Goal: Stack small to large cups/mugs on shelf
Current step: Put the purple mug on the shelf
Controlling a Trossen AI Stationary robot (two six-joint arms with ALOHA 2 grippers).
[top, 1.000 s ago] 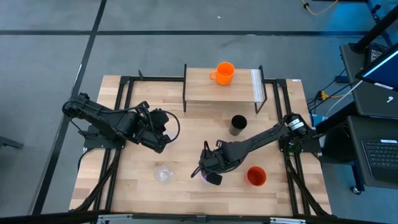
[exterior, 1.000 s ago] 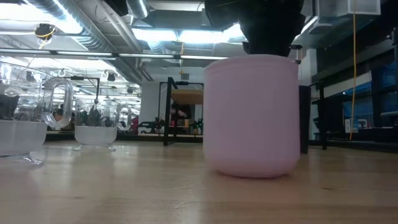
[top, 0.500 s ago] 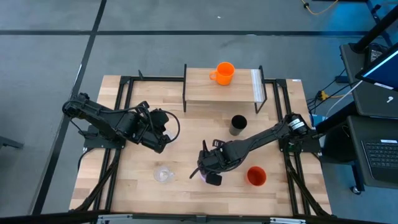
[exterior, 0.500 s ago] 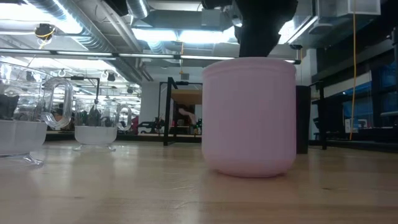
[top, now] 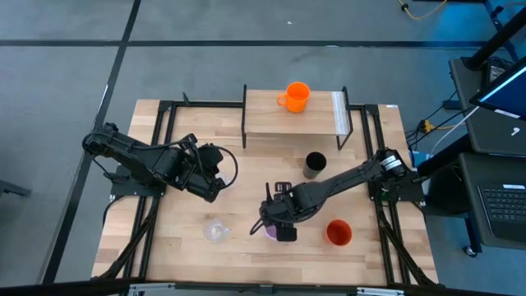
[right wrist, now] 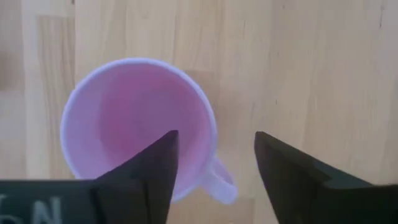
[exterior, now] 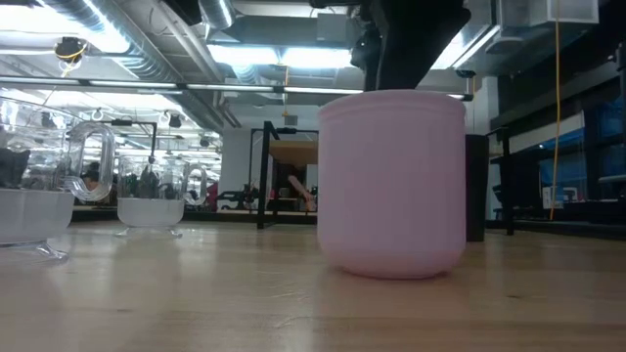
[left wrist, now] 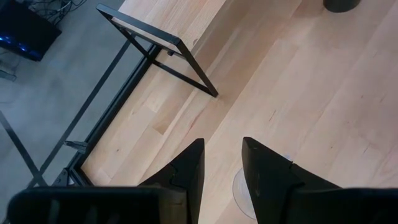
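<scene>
The lilac handled mug (right wrist: 130, 118) stands upright on the tabletop, and fills the low view (exterior: 391, 181). My right gripper (right wrist: 216, 137) is open just above it, one finger over its hollow, the other outside beside the handle (right wrist: 217, 180). In the high view the gripper (top: 278, 228) covers most of the mug. The orange mug (top: 296, 96) stands on the shelf (top: 271, 122). The black cup (top: 315, 164), the red-orange cup (top: 338, 233) and a clear tumbler (top: 216, 231) stand on the table. My left gripper (left wrist: 222, 146) is slightly open and empty at the table's left (top: 210, 187). My right gripper comes at the lilac mug from above, pointing down, its fingers astride the mug's wall (right wrist: 208, 134) on the handle side. I cannot tell whether a finger touches the wall. The mug rests on its base on the table.
Two clear tumblers (exterior: 34, 215) (exterior: 150, 210) show at the left in the low view. The shelf's black posts (top: 245, 123) and the table's black frame bars (left wrist: 186, 59) stand near the arms. Bare wood lies between the tumbler and the shelf.
My right gripper has risen a little and turned slightly above the lilac mug, staying open. The mug stays upright on the table.
</scene>
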